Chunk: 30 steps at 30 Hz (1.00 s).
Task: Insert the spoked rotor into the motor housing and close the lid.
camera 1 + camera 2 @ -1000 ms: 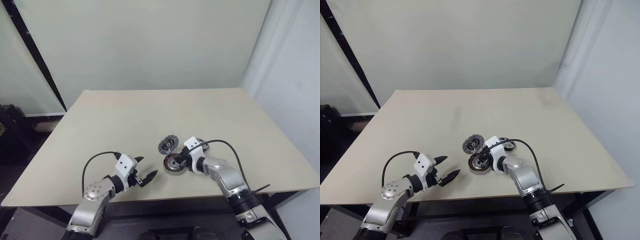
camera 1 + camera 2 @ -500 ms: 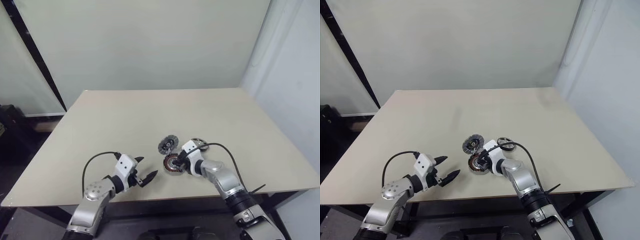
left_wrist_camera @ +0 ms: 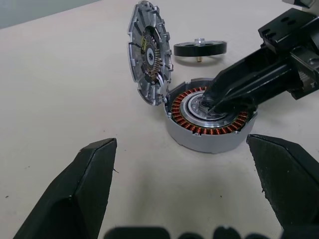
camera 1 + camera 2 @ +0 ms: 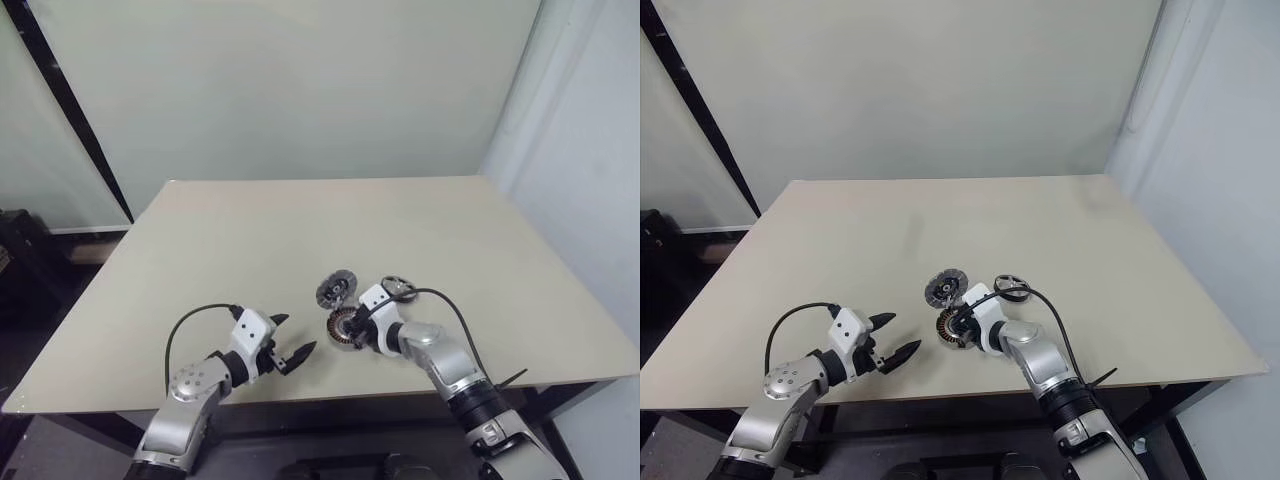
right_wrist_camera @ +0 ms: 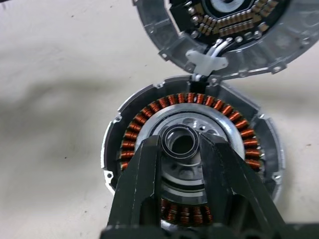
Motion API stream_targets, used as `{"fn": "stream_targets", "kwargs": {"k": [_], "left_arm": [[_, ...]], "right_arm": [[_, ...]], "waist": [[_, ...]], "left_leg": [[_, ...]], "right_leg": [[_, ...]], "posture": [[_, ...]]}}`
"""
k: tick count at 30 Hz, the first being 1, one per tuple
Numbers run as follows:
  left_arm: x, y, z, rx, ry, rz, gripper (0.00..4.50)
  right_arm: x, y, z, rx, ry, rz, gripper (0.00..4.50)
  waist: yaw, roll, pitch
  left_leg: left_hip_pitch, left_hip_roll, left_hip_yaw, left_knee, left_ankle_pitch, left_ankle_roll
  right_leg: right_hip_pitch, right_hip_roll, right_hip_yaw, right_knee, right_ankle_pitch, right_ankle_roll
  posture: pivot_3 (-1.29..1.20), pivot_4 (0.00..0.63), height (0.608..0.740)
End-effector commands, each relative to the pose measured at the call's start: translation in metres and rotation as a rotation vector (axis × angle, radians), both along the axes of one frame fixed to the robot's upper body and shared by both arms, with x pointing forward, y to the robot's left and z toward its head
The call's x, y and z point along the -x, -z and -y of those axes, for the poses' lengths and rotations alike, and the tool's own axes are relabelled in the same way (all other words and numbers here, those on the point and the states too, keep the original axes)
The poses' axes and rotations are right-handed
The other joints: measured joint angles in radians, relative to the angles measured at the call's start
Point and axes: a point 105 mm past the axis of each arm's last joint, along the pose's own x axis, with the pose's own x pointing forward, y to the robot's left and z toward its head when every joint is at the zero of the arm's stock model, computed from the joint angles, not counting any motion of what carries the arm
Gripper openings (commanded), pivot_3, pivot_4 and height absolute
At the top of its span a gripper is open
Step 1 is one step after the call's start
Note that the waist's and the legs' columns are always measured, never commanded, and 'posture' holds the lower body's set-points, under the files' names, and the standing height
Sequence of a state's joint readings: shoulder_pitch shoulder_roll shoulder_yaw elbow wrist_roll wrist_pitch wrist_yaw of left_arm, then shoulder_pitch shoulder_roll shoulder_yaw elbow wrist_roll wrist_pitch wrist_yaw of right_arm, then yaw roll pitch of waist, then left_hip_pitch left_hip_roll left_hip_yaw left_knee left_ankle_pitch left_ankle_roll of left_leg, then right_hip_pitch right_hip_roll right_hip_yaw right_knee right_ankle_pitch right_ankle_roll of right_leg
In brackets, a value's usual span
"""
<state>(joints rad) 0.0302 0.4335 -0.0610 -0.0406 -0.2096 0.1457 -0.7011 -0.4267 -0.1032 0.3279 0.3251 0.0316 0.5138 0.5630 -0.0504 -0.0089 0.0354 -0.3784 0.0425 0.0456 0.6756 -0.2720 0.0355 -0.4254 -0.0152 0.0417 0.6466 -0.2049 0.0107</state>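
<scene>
Copper windings ring motor housing (image 3: 209, 124), flat on table (image 4: 250, 240) near front edge, toward right of centre. Inside: silvery centre with small bearing ring (image 5: 182, 142); right gripper (image 5: 182, 149) fingers pinch that ring. Lid (image 3: 148, 59) stands open, tilted up, hinged at housing's far rim. Spoked rotor (image 3: 200, 48) lies flat on table just beyond housing, apart. Left gripper (image 3: 184, 189) wide apart, empty, hovering near front edge, left of housing. Bare tabletop all round.

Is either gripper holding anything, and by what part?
The right gripper pinches the small metal ring at the centre of the motor housing, jaws on its outer sides. The left gripper is empty.
</scene>
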Motion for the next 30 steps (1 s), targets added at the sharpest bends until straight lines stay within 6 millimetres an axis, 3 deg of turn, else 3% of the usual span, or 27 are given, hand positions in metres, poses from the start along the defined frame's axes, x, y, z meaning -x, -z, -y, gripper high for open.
{"fn": "stream_targets", "kwargs": {"k": [1,30], "left_arm": [[-0.0031,-0.0126,0.0038,0.005,0.019,0.052,4.50],[-0.0052,-0.0118,0.0058,0.003,0.032,0.055,4.50]], "right_arm": [[-0.0040,-0.0110,-0.0031,-0.007,-0.014,0.043,0.80],[-0.0134,-0.0133,0.0067,0.027,0.020,0.076,0.80]], "waist": [[0.000,0.000,0.000],[0.000,0.000,0.000]], "left_leg": [[0.000,0.000,0.000,0.000,0.000,0.000],[0.000,0.000,0.000,0.000,0.000,0.000]], "right_leg": [[0.000,0.000,0.000,0.000,0.000,0.000],[0.000,0.000,0.000,0.000,0.000,0.000]], "posture": [[0.00,0.000,0.740],[0.00,0.000,0.740]]}}
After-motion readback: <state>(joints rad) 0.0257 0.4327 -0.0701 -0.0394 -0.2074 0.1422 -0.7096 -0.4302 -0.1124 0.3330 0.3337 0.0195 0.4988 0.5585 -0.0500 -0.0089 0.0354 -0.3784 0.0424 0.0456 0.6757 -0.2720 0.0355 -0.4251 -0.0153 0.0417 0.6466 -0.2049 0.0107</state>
